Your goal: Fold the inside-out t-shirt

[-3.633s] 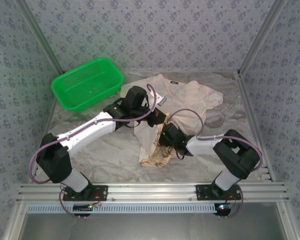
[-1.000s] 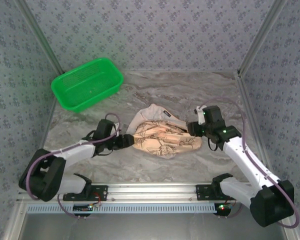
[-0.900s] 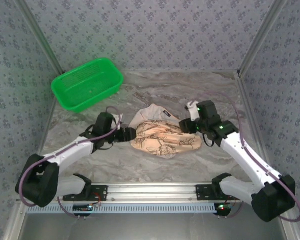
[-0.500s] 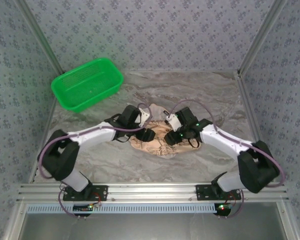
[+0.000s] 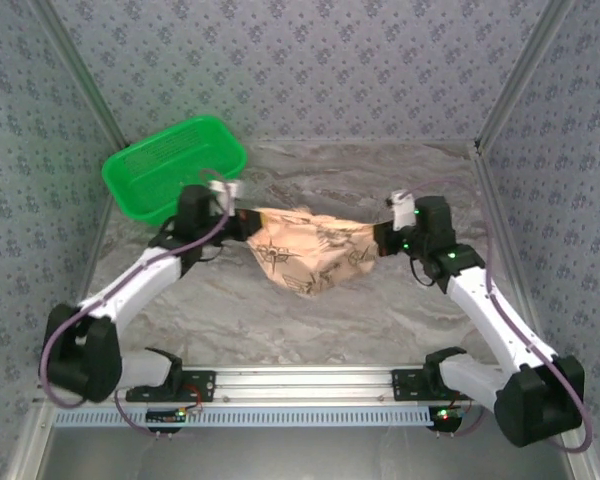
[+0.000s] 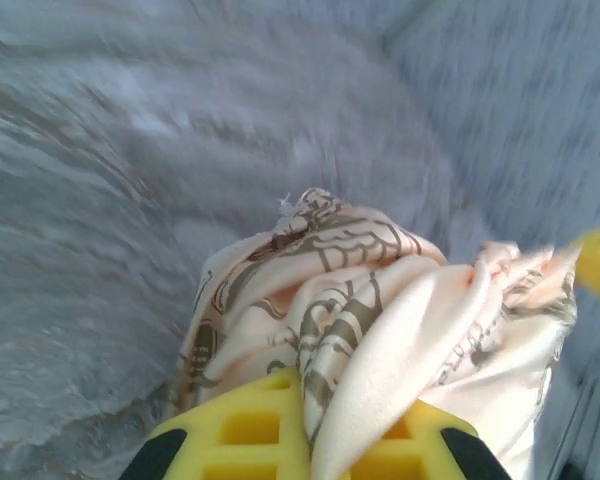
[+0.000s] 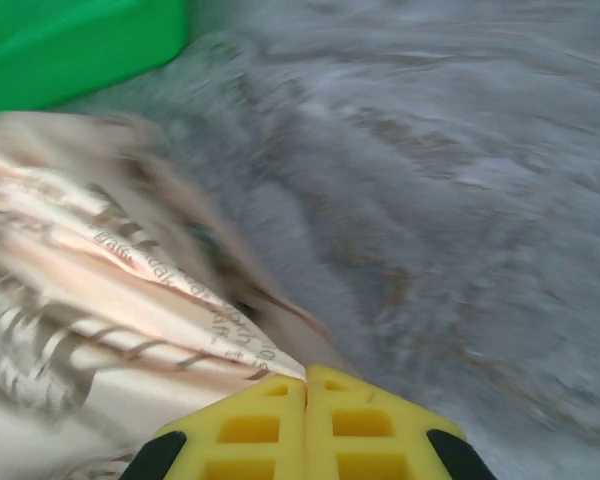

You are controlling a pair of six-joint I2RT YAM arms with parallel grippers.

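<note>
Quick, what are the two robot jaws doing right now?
Left gripper: jaws shut on the t-shirt.
Right gripper: jaws shut on the t-shirt too.

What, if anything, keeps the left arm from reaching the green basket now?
Probably yes, it can: the green basket sits close beside the left arm, nothing between. But the left hand is shut on the t-shirt, which the right hand also grips, so it must release first.

**Pinch point buried, wrist views smeared**

Blur smears the table (image 6: 100,200) in both wrist views. Folds of the t-shirt (image 6: 380,320) hide where the left gripper (image 6: 312,425) pinches. Beside the right gripper (image 7: 307,400), the picture's left edge crops the cloth and the green basket (image 7: 70,45).
</note>
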